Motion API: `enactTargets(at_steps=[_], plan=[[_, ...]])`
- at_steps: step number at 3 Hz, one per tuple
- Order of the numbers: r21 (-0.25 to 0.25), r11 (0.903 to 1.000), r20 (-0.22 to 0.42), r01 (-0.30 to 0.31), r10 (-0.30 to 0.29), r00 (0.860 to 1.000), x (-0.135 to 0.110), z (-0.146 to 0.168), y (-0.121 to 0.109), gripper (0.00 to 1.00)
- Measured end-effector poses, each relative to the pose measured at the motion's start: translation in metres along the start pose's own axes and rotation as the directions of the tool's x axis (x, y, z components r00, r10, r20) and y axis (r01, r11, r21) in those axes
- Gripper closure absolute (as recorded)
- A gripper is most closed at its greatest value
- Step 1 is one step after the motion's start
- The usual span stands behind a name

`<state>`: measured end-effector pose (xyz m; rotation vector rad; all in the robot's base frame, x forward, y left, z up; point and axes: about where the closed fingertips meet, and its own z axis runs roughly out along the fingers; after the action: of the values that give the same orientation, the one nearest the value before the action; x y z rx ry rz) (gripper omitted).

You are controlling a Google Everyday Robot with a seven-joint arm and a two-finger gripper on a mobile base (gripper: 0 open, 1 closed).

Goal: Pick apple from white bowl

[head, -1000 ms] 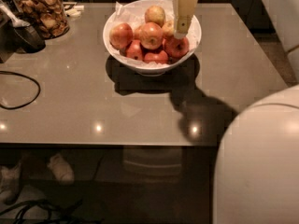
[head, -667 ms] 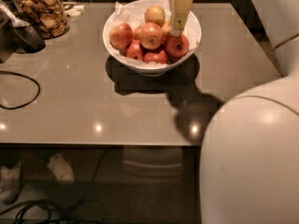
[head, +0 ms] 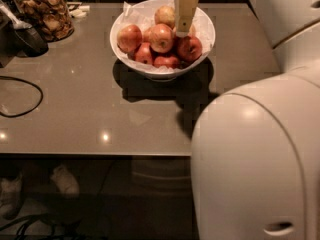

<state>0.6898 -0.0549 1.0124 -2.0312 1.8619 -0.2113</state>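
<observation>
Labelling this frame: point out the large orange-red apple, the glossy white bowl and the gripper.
Large orange-red apple [head: 161,37], camera view, front face.
Glossy white bowl [head: 162,74], camera view, front outer wall.
Gripper [head: 183,30], camera view, tip, over bowl's right half.

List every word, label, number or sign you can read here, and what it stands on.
None can be read: the white bowl, the apples, the glass jar and the table show no legible text.
The hand, over the bowl's apples, shows none either.

One high view, looking down across the bench [head: 75,114].
It faces forward past the robot's white body [head: 250,174], close at lower right; the hand [head: 185,11] hangs farther off, over the white bowl [head: 206,43] at top centre.
</observation>
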Motion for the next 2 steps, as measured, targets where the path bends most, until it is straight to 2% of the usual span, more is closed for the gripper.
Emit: enactTargets(at_steps=[1,2], plan=[[-0.006,0.9999,-0.003,0.009,-0.009,1.0,-0.0048,0.0106,-0.0066,0.12],[-0.014,0.9998,-0.005,0.015,-0.015,1.0,-0.0078,0.0196,-0.0109,0.08]])
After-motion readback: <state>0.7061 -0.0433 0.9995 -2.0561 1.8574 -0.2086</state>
